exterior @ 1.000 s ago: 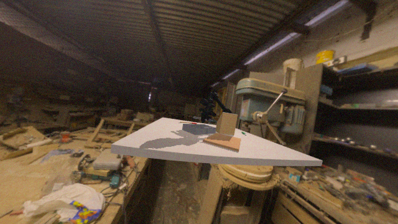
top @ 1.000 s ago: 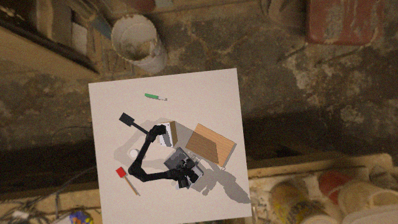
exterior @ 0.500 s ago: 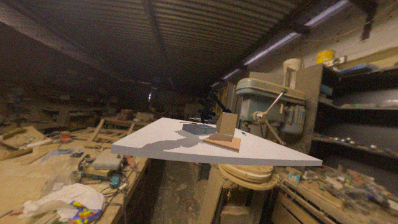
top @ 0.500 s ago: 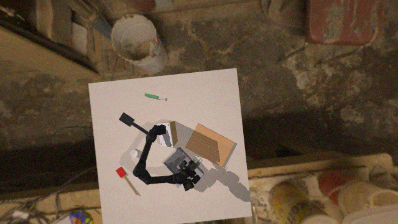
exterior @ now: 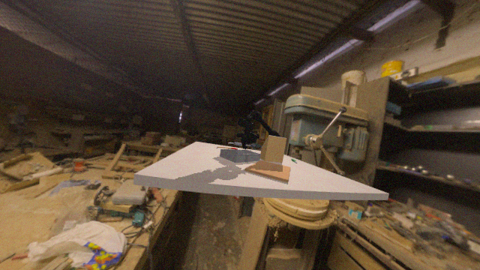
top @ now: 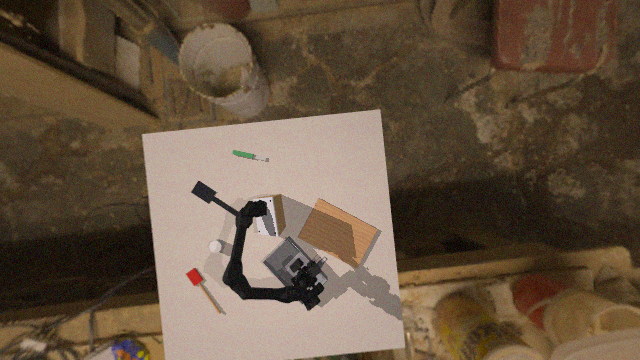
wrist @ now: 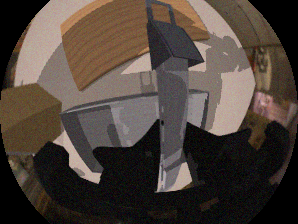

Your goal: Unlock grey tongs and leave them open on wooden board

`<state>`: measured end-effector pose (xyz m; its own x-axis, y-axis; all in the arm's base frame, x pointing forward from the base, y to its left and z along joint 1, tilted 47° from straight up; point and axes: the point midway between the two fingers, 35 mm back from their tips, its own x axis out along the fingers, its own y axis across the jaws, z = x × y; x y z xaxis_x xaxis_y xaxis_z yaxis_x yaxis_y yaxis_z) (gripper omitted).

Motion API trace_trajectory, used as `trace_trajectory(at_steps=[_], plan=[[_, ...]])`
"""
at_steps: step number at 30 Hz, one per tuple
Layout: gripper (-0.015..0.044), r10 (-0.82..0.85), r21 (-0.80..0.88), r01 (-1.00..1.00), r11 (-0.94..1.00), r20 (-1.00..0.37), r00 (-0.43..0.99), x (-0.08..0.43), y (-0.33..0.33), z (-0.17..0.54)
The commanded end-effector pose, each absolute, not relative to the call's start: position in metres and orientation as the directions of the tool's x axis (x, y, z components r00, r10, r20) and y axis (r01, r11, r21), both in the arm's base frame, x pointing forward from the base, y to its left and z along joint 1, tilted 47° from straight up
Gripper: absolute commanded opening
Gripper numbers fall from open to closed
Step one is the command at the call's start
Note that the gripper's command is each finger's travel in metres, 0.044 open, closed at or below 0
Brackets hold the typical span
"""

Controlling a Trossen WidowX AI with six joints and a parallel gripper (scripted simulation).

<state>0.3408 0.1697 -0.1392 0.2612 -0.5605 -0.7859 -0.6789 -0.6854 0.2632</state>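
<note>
My gripper (top: 311,273) (exterior: 244,145) (wrist: 167,121) is shut on the grey tongs (wrist: 173,95), above the roasting tin (top: 274,261) (exterior: 234,155) (wrist: 95,131). In the wrist view the grey shaft runs up between the black fingers to a dark block with a thin loop at the top. The arms look close together; the far end and the lock's state are hidden. The loop end shows past the arm in the top view. The wooden board (top: 369,237) (exterior: 282,175) (wrist: 107,42) lies flat beyond the tin, with nothing on it.
A tall box (top: 282,215) (exterior: 274,149) (wrist: 30,117) stands beside the tin and board. A red-headed tool (top: 194,276), a small white round object (top: 215,246) and a green-handled tool (top: 243,154) lie farther off on the white table top (top: 320,150).
</note>
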Motion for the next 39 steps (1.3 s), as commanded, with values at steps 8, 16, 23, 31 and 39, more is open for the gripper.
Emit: trace_trajectory(at_steps=[8,16,23,31,39], plan=[[-0.015,-0.64,0.297,-0.744,-0.599,-0.735,0.222,0.344,0.175,-0.135],[-0.015,-0.699,0.324,-0.783,-0.532,-0.69,0.189,0.343,0.176,-0.131],[-0.015,-0.703,0.326,-0.786,-0.526,-0.686,0.187,0.343,0.176,-0.13],[-0.015,-0.702,0.287,-0.823,-0.49,-0.69,0.176,0.333,0.186,-0.137],[-0.015,-0.694,0.162,-0.905,-0.394,-0.697,0.178,0.308,0.22,-0.148]])
